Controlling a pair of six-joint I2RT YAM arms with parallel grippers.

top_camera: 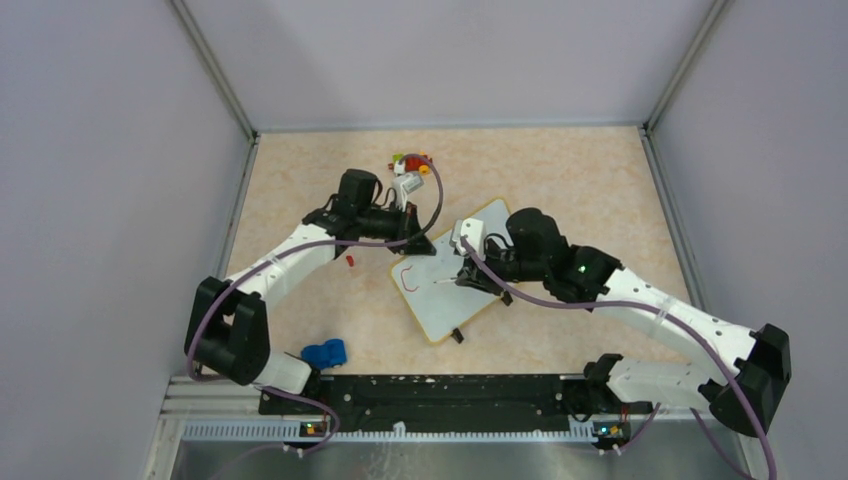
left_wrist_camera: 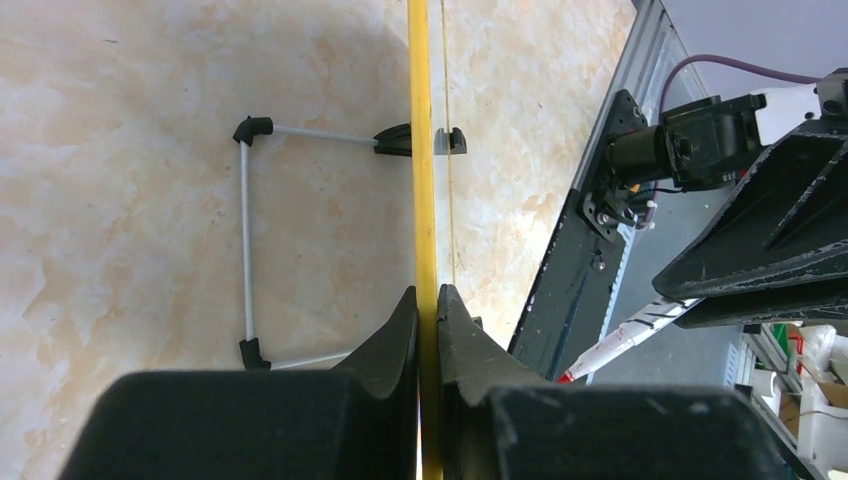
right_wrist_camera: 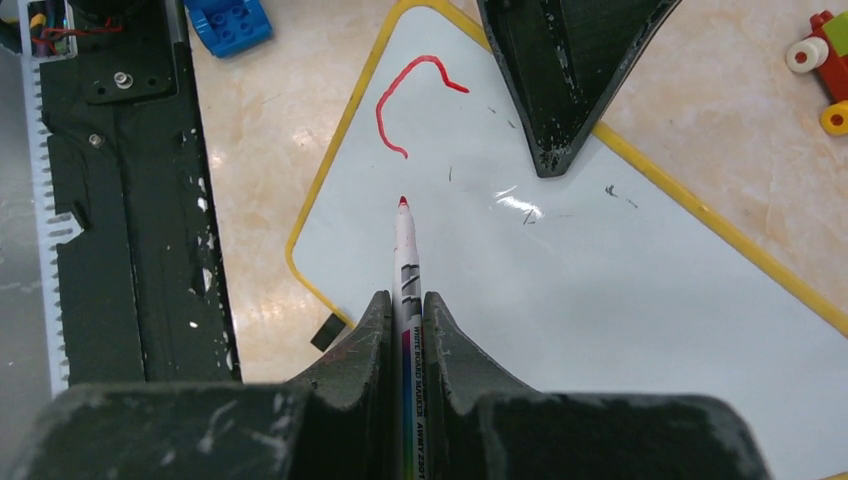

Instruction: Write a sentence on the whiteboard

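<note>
The whiteboard [top_camera: 440, 305], white with a yellow rim, lies at an angle mid-table. It also shows in the right wrist view [right_wrist_camera: 600, 290]. Of the sentence, only one red curved stroke like a "C" [right_wrist_camera: 410, 95] shows, near the board's left corner [top_camera: 408, 277]. My left gripper [top_camera: 418, 240] is shut on the board's far rim, seen edge-on [left_wrist_camera: 428, 300]. My right gripper [top_camera: 462, 278] is shut on a white marker [right_wrist_camera: 405, 250]. Its red tip [right_wrist_camera: 403, 202] is just below the stroke, clear of the board's surface.
A red cap [top_camera: 349, 260] lies left of the board. A blue brick [top_camera: 324, 353] sits near the left arm's base. Small coloured toys [top_camera: 412, 162] lie at the back. A black rail [top_camera: 440, 392] runs along the near edge. The board's wire stand [left_wrist_camera: 245, 240] shows beneath it.
</note>
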